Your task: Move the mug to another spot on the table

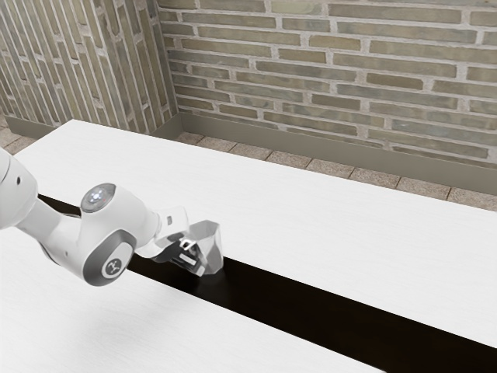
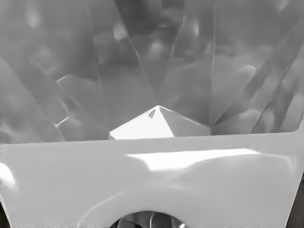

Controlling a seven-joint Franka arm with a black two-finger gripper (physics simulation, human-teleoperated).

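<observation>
The mug is a shiny grey faceted cup sitting low at the far edge of a dark strip that crosses the white table. My gripper reaches it from the exterior view's left and is shut on the mug's near wall. In the wrist view the mug's pale wall lies right under the hand, with its faceted inside beyond it. I cannot tell whether the mug rests on the surface or hangs just above it.
The dark strip runs diagonally from the arm toward the exterior view's lower right. White tabletop spreads on both sides of it. Brick walls stand behind the table's far edge.
</observation>
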